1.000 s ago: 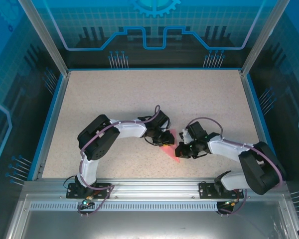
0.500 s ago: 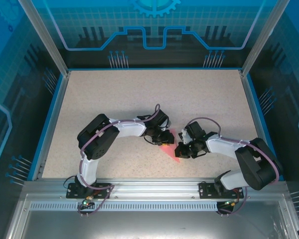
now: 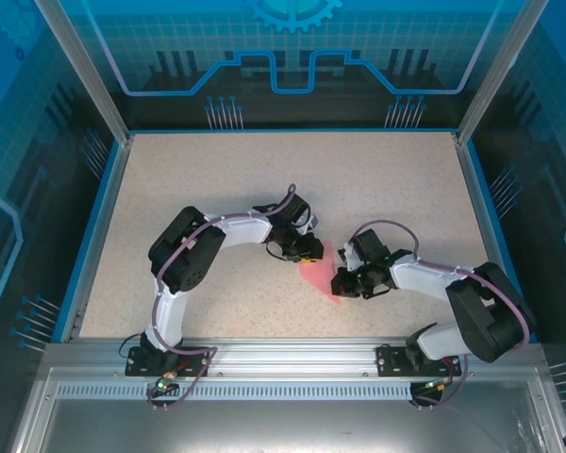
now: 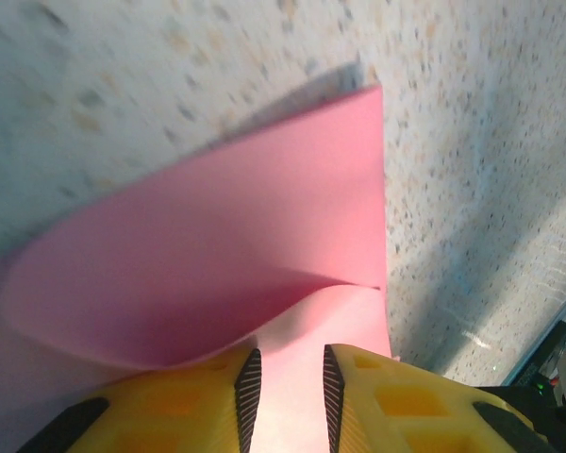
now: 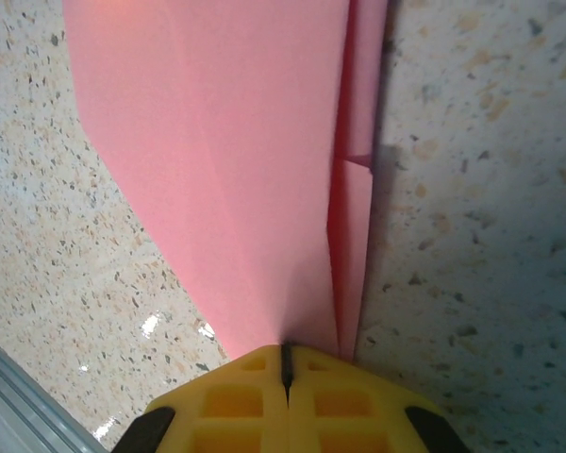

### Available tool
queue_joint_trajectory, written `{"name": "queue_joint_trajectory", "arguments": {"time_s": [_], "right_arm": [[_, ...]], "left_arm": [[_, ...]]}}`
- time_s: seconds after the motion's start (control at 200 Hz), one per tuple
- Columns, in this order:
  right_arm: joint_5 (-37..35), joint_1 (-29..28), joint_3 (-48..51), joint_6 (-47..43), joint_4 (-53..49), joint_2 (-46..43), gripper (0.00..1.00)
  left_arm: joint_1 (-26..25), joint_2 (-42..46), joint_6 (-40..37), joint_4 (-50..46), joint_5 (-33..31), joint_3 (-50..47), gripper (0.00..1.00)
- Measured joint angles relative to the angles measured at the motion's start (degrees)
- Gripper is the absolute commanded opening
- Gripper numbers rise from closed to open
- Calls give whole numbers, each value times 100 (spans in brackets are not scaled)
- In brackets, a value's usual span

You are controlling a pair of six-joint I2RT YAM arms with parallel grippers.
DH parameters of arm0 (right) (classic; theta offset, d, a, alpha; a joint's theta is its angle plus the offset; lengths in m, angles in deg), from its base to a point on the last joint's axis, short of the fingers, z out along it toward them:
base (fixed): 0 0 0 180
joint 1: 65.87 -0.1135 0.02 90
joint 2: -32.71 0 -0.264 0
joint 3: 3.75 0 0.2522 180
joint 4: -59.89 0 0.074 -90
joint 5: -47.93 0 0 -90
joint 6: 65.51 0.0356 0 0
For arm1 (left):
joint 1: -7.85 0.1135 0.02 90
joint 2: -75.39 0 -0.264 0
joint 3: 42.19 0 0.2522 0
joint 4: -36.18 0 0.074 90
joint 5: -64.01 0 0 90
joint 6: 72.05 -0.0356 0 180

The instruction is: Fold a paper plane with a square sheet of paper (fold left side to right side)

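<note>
"Toward the left of the overhead frame, what is your left arm [image 3: 234,230] doing?"

"It reaches to the middle of the worktop [image 3: 217,179], and my left jaws sit at the upper-left edge of the pink paper [image 3: 322,272]. They stand a narrow gap apart. From that wrist I see a loose flap [image 4: 198,245] curling up off the layer beneath, just ahead of the tips. I don't see it pinched."

"Which way does the paper lie?"

"From above it looks narrowed to a point, with the wide end toward the top of the frame and the nose toward the bottom. So its long axis runs roughly top to bottom, between my two sets of jaws."

"And on the right?"

"My right jaws are pressed together at the paper's right edge, lower in the frame than the left ones. From that wrist the paper tapers down to their tips, with a folded strip [image 5: 354,217] along its right side. Whether they nip a layer or only press it flat, I cannot tell."

"What does the next move hang on?"

"I'd say the flap lies left of the long axis and must go over to the right. My left arm is nearer to it, so the right jaws should pin the far side."
</note>
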Motion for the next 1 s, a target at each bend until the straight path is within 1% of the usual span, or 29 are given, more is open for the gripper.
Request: {"name": "queue_joint_trajectory", "arguments": {"time_s": [0.21,0.51,0.595,0.715,0.82,0.915,1.0], "right_arm": [[-153,-26,4,-39,-101,-94,0],[-188,-33,55,-39,-179,-192,0],[-170,-33,55,-39,-199,-192,0],[-157,-33,52,-39,-212,-175,0],[-149,-33,39,-42,-214,-146,0],[-149,-33,15,-42,-238,-125,0],[-149,-33,-7,-42,-262,-103,0]], "left_arm": [[308,-166,-184,-179,-48,332,32],[501,-245,-398,-247,-201,520,32],[540,-33,-415,-107,-459,284,32],[581,575,-428,-66,-739,-256,32],[332,1104,-422,-13,-804,-507,32],[-166,1403,-356,175,-772,-651,31],[-614,1434,-205,382,-684,-769,29]]}}
